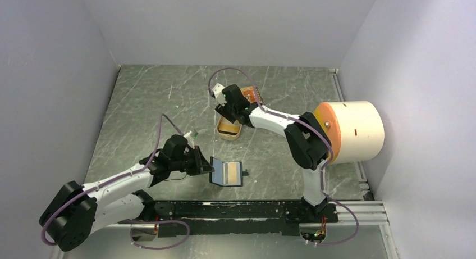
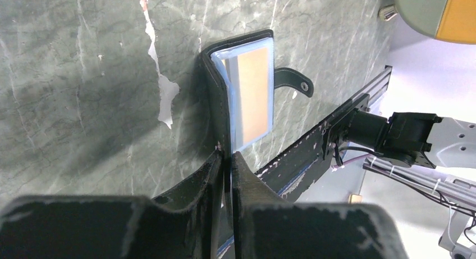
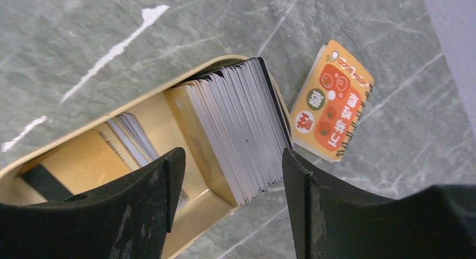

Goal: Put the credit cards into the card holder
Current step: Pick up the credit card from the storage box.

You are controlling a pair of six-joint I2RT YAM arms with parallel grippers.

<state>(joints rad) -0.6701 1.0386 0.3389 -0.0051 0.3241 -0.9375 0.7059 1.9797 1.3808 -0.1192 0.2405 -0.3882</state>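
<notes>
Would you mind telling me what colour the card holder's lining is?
Light blue lining, clearest in the left wrist view.

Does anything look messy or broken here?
Yes. The table has white chipped patches in its green top, and one orange spiral notebook lies crooked on the table outside the tin of cards.

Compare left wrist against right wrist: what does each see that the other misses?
Left wrist only: the small black leather-like folding card holder, blue lining showing, a tan-orange card inside, left gripper shut on its edge. Right wrist only: the tan-gold oblong metal tin holding a stack of thin cards, an orange spiral notebook beside it, right gripper open above. Both: the green marbled tabletop.
</notes>
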